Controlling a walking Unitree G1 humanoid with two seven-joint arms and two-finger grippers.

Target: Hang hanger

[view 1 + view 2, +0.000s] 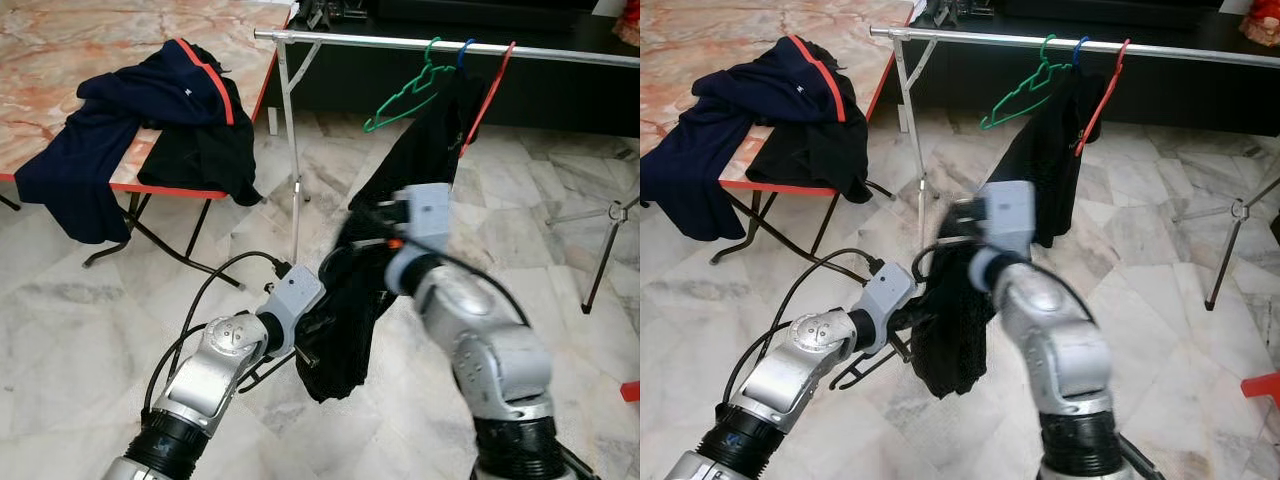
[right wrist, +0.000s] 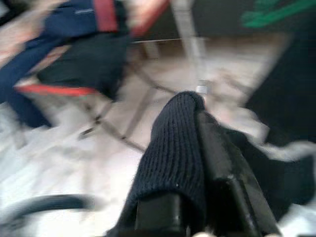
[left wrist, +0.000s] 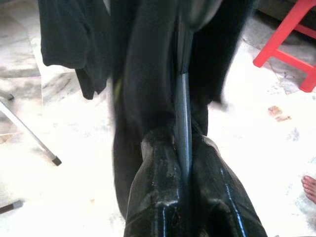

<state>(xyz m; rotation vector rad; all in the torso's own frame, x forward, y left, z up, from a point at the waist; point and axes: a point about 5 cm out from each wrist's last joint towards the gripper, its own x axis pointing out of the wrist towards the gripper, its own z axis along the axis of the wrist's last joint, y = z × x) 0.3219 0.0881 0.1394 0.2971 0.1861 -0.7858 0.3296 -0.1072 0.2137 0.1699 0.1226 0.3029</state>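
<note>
Left gripper (image 3: pixel 182 163) pinched on the black hanger (image 3: pixel 182 103), dark garment (image 1: pixel 350 320) draped over it, low and well short of the rail (image 1: pixel 400 42). Right gripper (image 2: pixel 197 128) clamped on the garment's knit fabric. Best to lift both together, keep the hook upright, aim for bare rail left of the green hanger (image 1: pixel 400 95).

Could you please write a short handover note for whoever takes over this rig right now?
Left gripper: shut on the hanger, low before the robot.
Right gripper: shut on the dark garment draped there.
Rail: already holds a green hanger, a blue hanger with a black garment and a red hanger. More clothes lie on the table.
Left: lift and hook this hanger on the rail.
</note>
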